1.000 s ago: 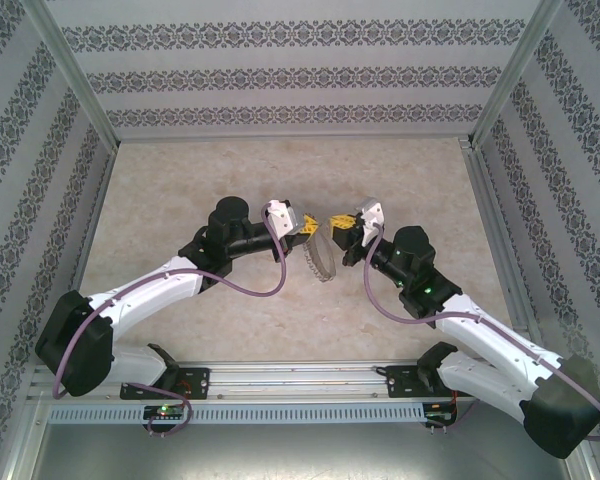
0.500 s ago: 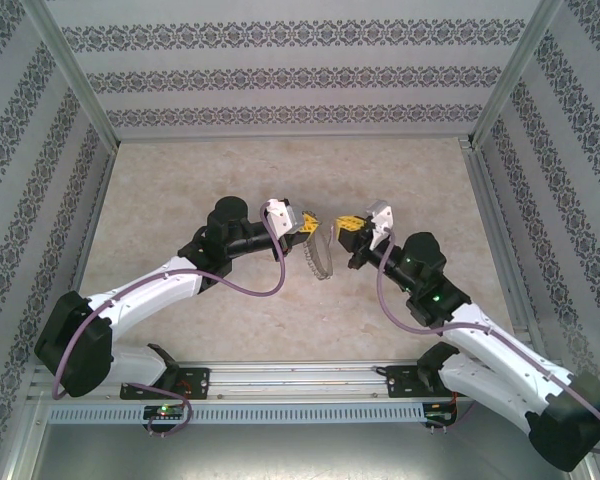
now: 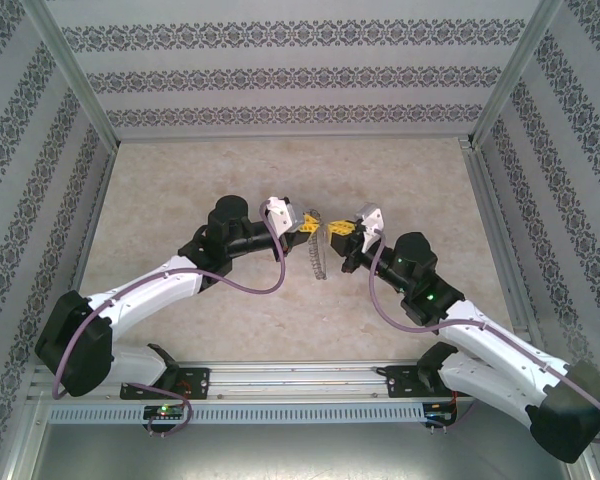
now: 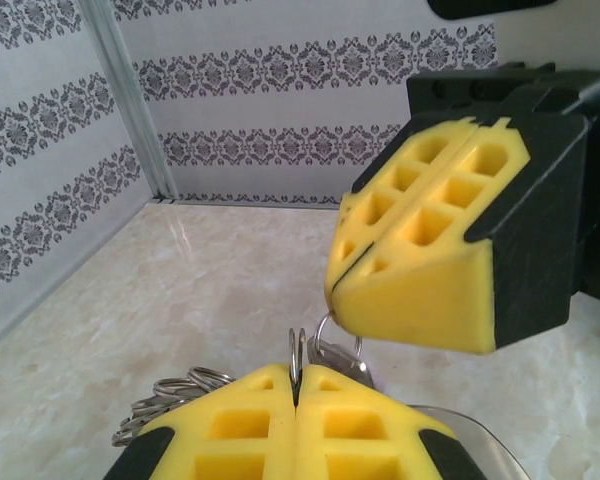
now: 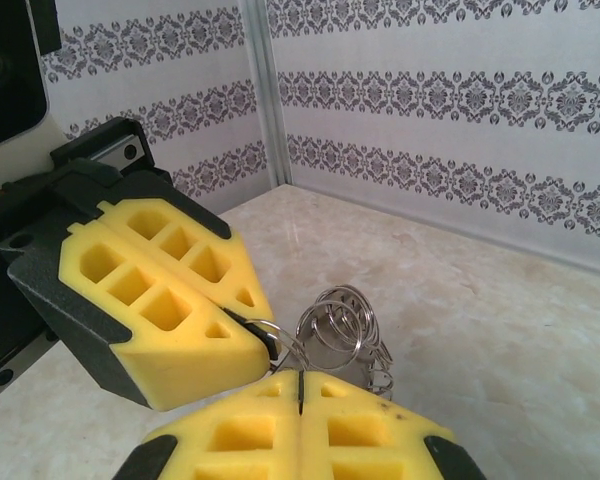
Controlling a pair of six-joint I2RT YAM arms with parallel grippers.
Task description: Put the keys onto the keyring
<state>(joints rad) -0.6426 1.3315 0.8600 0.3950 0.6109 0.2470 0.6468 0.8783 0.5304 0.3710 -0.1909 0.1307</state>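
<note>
My left gripper point(image 3: 310, 224) is up off the table point(image 3: 180, 180) at mid-field, its pads pressed together on a thin wire of the keyring point(image 3: 318, 260). In the left wrist view that wire stands upright in the slit between the pads. The rest of the keyring hangs below and just right of it, between the two grippers. I cannot tell whether its lower end touches the table. Just behind the left pads sits a small silvery piece with a faint lilac tint, which I take to be the key point(image 4: 348, 362), though I cannot be sure. My right gripper point(image 3: 336, 230) is squeezed shut too, its tip almost touching the left one. Whether it pinches anything I cannot tell.

What has just changed is on the right. Half a second ago the right gripper had drawn off to the right, leaving a gap. Now it is back in close, about where it was a second ago. The keyring showed as an open oval in both earlier frames; now it hangs edge-on, as a narrow strip. The left arm has hardly shifted.

I judge this to be another approach for threading, with nothing to show the key is on yet.
</note>
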